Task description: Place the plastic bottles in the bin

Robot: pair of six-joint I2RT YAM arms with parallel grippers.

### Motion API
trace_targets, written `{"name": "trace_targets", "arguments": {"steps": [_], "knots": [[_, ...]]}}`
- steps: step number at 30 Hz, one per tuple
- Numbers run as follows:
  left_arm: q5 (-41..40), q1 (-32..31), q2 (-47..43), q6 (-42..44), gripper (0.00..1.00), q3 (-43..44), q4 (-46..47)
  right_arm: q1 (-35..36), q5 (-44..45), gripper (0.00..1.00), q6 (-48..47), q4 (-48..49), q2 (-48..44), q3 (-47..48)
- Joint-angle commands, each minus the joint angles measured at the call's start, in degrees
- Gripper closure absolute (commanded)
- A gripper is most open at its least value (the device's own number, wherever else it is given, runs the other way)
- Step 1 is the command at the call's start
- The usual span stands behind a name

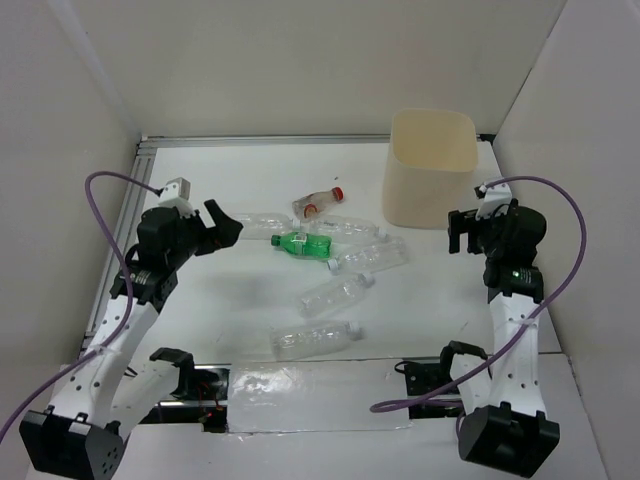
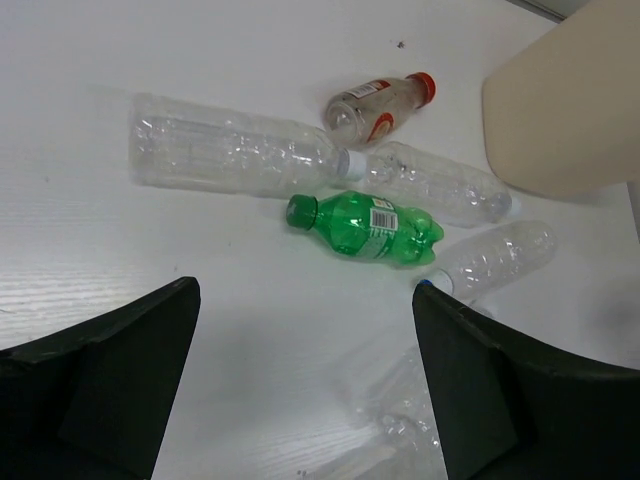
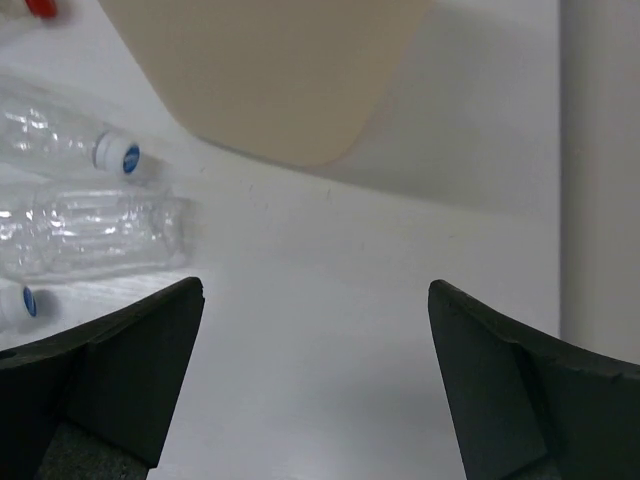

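Note:
The tall cream bin (image 1: pixel 430 165) stands at the back right. Several plastic bottles lie in the middle of the table: a green one (image 1: pixel 303 244), a small red-capped one (image 1: pixel 318 203) and several clear ones, such as this one (image 1: pixel 335 294) and another (image 1: pixel 315 339) nearer the front. My left gripper (image 1: pixel 222 228) is open and empty, hovering left of the bottles. Its wrist view shows the green bottle (image 2: pixel 370 227), a large clear bottle (image 2: pixel 225 155) and the bin (image 2: pixel 565 110) ahead of the gripper (image 2: pixel 305 290). My right gripper (image 1: pixel 460 232) is open and empty, just in front of the bin (image 3: pixel 270 70).
White walls close in the table on the left, back and right. A sheet of clear plastic (image 1: pixel 320 398) lies at the near edge between the arm bases. Clear bottles (image 3: pixel 95 235) lie left of my right gripper (image 3: pixel 315 287).

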Motion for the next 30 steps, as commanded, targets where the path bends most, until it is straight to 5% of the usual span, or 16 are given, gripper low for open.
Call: {"name": "trace_targets", "arguments": {"steps": [1, 6, 9, 10, 11, 13, 15, 17, 18, 20, 22, 25, 30], "knots": [[1.84, -0.90, -2.80, -2.45, 0.00, -1.40, -1.72, 0.12, -1.28, 0.00, -0.70, -1.89, -0.57, -3.30], [2.36, -2.65, -2.03, -1.75, 0.00, -2.01, -2.24, 0.12, -11.20, 0.06, -10.46, -4.79, -1.19, -4.45], [2.89, -3.97, -0.26, -0.43, 0.05, -1.49, -1.63, 0.64, -18.59, 0.31, -9.94, -5.32, 0.20, -4.45], [2.89, -3.97, 0.96, -0.42, 0.18, -1.49, -1.11, 0.65, -20.26, 0.41, -9.33, -5.32, 0.74, -3.92], [2.89, -4.58, 1.67, -0.42, 0.29, -1.49, -1.10, 1.17, -24.02, 0.64, -8.63, -4.54, 1.35, -3.92], [2.89, -5.12, 4.03, -0.42, 0.60, -0.96, -0.49, 5.11, -25.81, 0.68, -8.71, -3.40, 4.07, -2.88], [2.89, -6.34, 5.54, -0.42, 0.63, 0.53, -0.49, 16.65, -17.53, 0.70, -4.86, -0.93, 8.18, -1.38], [2.89, -7.30, 6.68, -1.74, 0.50, 0.54, -0.49, 19.44, -17.37, 0.68, -4.84, 1.61, 10.83, 1.25], [2.37, -8.36, 7.21, -3.22, 0.24, 0.54, 0.12, 23.81, -13.11, 0.59, -2.84, 1.62, 14.76, 2.92], [1.31, -9.85, 7.21, -4.55, 0.09, -0.25, 0.91, 27.96, -9.58, 0.40, -4.21, 2.59, 18.83, 8.00], [0.09, -10.99, 7.21, -4.55, 0.07, -0.78, 1.71, 34.79, -8.86, 0.18, -9.47, 1.89, 23.91, 12.66], [-1.23, -12.23, 7.21, -1.76, 0.07, -0.78, 2.24, 43.59, -2.89, 0.01, -19.64, 1.36, 29.80, 15.67], [-4.40, -14.08, 8.44, 3.62, 0.07, 0.36, -0.13, 45.65, -2.25, 0.01, -30.23, 4.53, 40.97, 22.17]]}}
